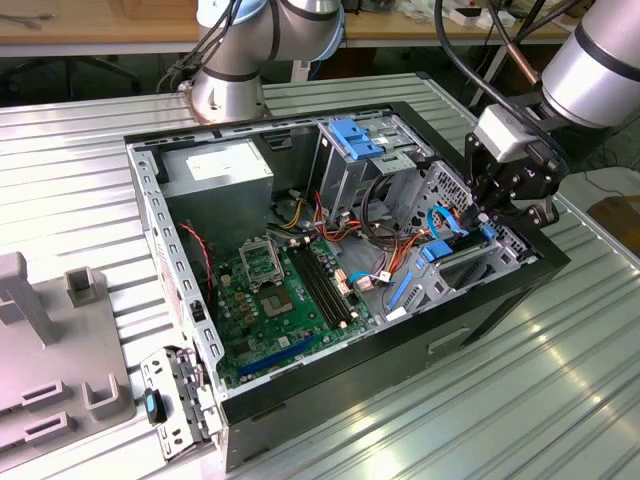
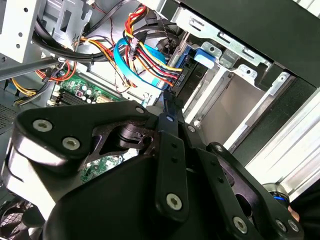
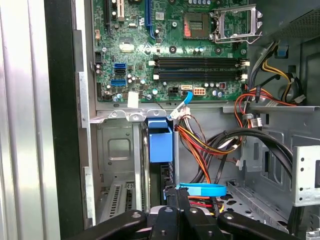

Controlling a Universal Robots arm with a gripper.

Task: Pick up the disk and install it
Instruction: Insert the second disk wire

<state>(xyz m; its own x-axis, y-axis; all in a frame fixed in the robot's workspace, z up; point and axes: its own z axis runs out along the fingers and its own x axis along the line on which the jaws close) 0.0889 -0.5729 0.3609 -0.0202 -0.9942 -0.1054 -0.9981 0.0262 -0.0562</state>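
Sat on edge: the disk (image 3: pixel 161 142), blue carrier rail uppermost, dark body sunk into the sheet-metal drive bay (image 3: pixel 117 150) just beyond the motherboard (image 3: pixel 170 55) edge nearest the memory slots. Judged already well into its slot, hence upright and square to the bay walls rather than flat on the desk (image 1: pixel 500 400). Showed the same in the exterior view, as a blue strip at the end of the computer case (image 1: pixel 400 350) farthest from the motherboard's socket.

Lay close beside the disk, on the side away from the bay's bare wall: a bundle of red, orange and yellow cables (image 3: pixel 200 145), run from the motherboard edge. Looped beside the carrier's far end, on the same side as the cable bundle: a flat blue cable (image 3: pixel 202 189).

Hung over that same far end of the disk: the gripper (image 2: pixel 167 100), reaching down into the case from above the rim, probably so as to bear along the slot's line. Drawn in narrow, the fingers (image 3: pixel 176 197), tips brought together into one thin point with no gap seen between them in both wrist views. Carried nothing between them. Stood at or just beside the dark end of the disk; could not tell whether touching it or merely near. Judged as a pushing pose, not a pinch, since tips so close could hardly span the disk's thickness.
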